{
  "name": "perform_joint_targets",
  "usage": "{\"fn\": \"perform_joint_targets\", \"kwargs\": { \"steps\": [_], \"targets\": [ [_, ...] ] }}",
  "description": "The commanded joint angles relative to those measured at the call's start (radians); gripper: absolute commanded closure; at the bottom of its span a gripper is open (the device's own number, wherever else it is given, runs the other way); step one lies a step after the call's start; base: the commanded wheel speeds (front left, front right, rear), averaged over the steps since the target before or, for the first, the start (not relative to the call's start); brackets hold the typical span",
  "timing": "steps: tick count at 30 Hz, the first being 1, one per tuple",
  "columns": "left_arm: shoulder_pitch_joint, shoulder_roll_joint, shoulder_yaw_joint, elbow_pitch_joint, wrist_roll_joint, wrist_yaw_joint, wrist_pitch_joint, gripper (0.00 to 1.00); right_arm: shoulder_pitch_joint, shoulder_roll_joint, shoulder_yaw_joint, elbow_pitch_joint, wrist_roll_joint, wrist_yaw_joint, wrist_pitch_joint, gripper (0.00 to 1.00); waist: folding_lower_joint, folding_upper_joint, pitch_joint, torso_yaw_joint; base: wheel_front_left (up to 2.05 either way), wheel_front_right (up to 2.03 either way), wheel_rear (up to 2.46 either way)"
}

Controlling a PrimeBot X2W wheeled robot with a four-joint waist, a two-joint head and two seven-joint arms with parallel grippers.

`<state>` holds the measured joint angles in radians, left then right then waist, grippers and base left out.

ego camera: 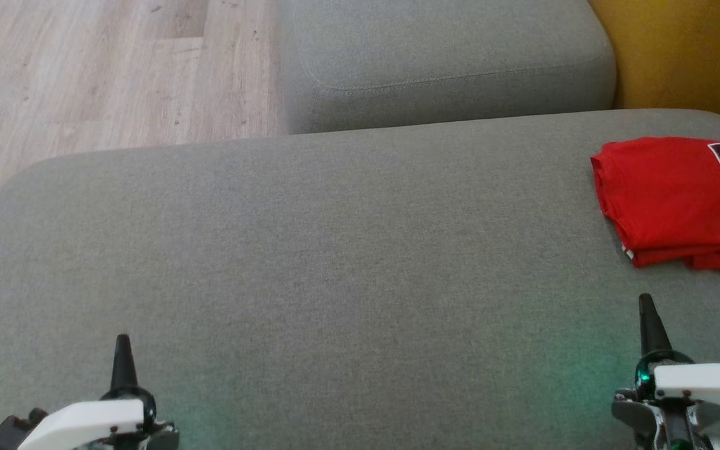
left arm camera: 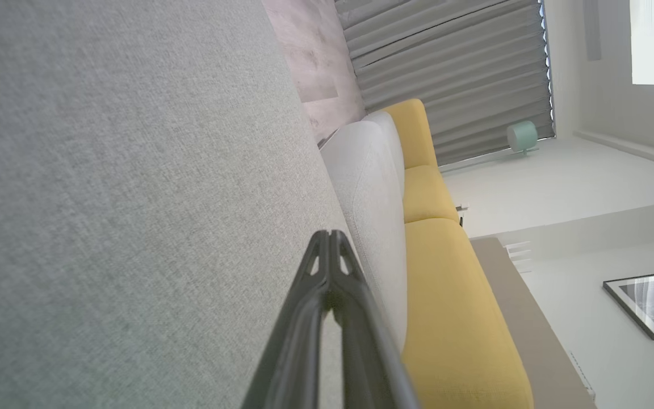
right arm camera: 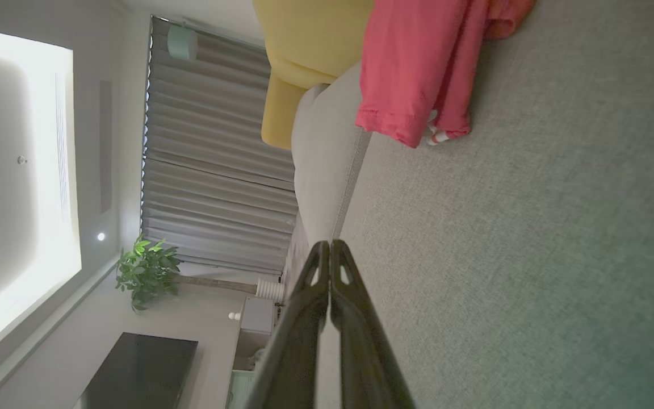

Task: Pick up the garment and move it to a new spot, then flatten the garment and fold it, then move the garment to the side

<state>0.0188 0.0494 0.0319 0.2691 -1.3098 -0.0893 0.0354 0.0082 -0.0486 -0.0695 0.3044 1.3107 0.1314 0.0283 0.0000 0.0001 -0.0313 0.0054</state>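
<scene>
Head view has the garment (ego camera: 672,200) lying folded at the far right of the grey seat (ego camera: 335,250), its red cloth stacked in neat layers with a dark number print on top, and the picture's right edge cuts it off. It sits well away from the middle of the seat, which reads as the side spot the task asks for, so the fold and the last move look done. The left jaws are pressed fully together and hold nothing, their fingers (ego camera: 124,359) low at the near left over bare seat. The right jaws are likewise closed and empty, fingers (ego camera: 650,325) near the garment's front edge but apart from it. Right wrist view confirms this: the closed fingers (right arm camera: 304,318) point along the seat, and the garment (right arm camera: 412,62) lies ahead with open fabric between. Left wrist view shows closed fingers (left arm camera: 298,318) over plain seat. Both arms sit low and wide apart at the near edge, probably parked so that nothing drags on the folded layers. Beyond lie a grey back cushion (ego camera: 441,56) and wood floor (ego camera: 85,62).
</scene>
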Motion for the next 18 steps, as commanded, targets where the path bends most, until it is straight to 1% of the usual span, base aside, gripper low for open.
{"fn": "perform_joint_targets", "kwargs": {
  "steps": [1,18],
  "targets": [
    [-0.065,0.001,0.035,-0.028,-0.035,-0.011,0.010,1.00,-0.069,-0.009,0.010,-0.041,0.038,-0.001,0.010,1.00,0.0000,-0.0001,0.003,0.000,0.00,0.00,0.00],
    [-0.113,0.001,0.071,-0.025,-0.241,-0.035,0.063,1.00,-0.105,-0.008,-0.026,-0.056,0.246,-0.001,0.063,1.00,0.0000,-0.0001,0.027,-0.004,0.00,0.00,0.00]
  ]
}}
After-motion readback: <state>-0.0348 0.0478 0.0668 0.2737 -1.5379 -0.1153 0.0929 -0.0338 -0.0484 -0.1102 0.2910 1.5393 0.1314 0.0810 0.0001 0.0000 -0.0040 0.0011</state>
